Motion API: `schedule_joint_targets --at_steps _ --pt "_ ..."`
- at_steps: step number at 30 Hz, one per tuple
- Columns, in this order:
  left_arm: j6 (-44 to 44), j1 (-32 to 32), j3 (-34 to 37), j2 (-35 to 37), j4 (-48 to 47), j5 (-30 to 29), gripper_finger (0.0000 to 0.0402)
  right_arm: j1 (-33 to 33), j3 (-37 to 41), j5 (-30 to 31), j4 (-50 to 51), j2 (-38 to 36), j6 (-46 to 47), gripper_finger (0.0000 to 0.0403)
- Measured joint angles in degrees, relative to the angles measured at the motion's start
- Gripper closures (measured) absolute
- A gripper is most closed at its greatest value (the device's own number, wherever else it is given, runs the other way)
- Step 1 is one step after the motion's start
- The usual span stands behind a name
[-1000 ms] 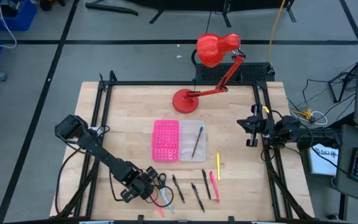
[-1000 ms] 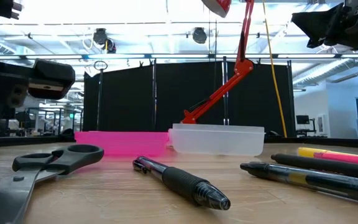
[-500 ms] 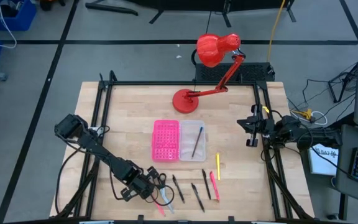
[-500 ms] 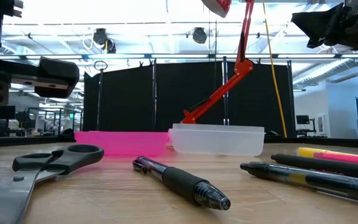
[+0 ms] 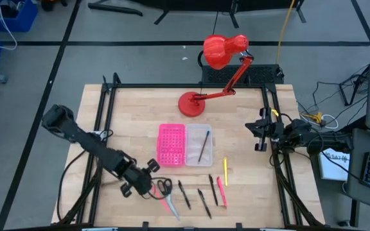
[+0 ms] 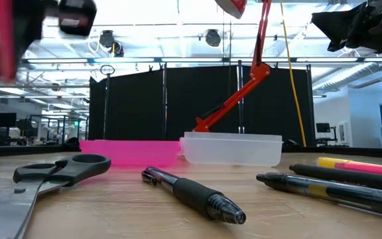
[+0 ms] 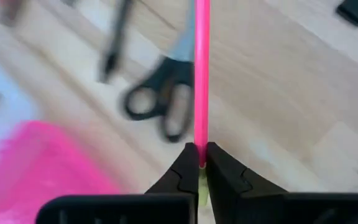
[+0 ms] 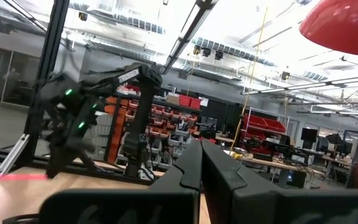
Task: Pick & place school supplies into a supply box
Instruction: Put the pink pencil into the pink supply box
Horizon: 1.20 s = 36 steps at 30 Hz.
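Left gripper (image 7: pixel 199 163) up over the counter (image 5: pixel 133 115), out toward seven o'clock, its fingers (image 7: pixel 182 175) clamped tight on a pink pen (image 7: pixel 201 74) that pokes straight out ahead of them; in the high view the left gripper (image 5: pixel 148 174) sits just beside the scissors (image 5: pixel 165 188), off at their nine o'clock, and in the low view it is a blur with the pink pen (image 6: pixel 4 40) in it; the scissors lie flat, black handles and silver blades, handles toward twelve; at their three o'clock a row of dark pens (image 5: pixel 202 200) rests loose on the wood, with a yellow pencil (image 5: pixel 225 171) and another pink pen (image 5: pixel 221 191) at the far end of that row; the supply box (image 5: pixel 185 145) sits open at the middle of the counter, pink dotted lid (image 5: pixel 171 145) on the nine o'clock side, clear tray (image 5: pixel 199 145) on the three o'clock side, one dark pen (image 5: pixel 203 146) lying in the tray; red desk lamp (image 5: pixel 218 70) stands at twelve o'clock beyond the box; right gripper (image 5: pixel 258 131) waits at the three o'clock edge, well apart from everything, fingers (image 8: pixel 188 169) pressed together on nothing.
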<state>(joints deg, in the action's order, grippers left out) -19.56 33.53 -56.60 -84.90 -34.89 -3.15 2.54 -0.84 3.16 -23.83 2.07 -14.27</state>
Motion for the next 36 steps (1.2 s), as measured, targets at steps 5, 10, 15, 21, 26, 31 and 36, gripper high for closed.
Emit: schedule_joint_targets --at_steps 5,10,15,21,26,31,36 --pt "-19.52 -2.80 -0.11 6.77 1.24 -7.59 0.0391 -0.02 0.00 -0.03 0.00 0.04 0.07 0.0403" --pt "-41.56 -10.94 -0.15 8.56 6.49 -12.84 0.0389 0.00 0.00 0.00 -0.54 0.07 0.07 0.0403" --pt "-61.47 -22.00 -0.24 5.61 18.36 -8.03 0.0384 -0.02 0.00 0.00 -0.73 0.07 0.07 0.0403" --pt "-71.64 -32.57 -2.48 -0.77 27.69 5.15 0.0392 0.00 0.00 0.00 0.00 0.24 0.07 0.0403" --pt "-77.54 -37.64 -9.30 -8.89 21.21 8.16 0.0383 -0.01 0.00 -0.15 -0.55 0.26 0.08 0.0403" --pt "-83.51 -40.78 -16.48 -18.00 15.95 8.52 0.0393 -0.02 0.00 -0.15 -0.42 0.26 0.05 0.0403" --pt "-89.77 -42.69 -22.37 -23.48 12.19 8.80 0.0387 -0.02 0.00 -0.17 0.22 0.26 0.28 0.0403"
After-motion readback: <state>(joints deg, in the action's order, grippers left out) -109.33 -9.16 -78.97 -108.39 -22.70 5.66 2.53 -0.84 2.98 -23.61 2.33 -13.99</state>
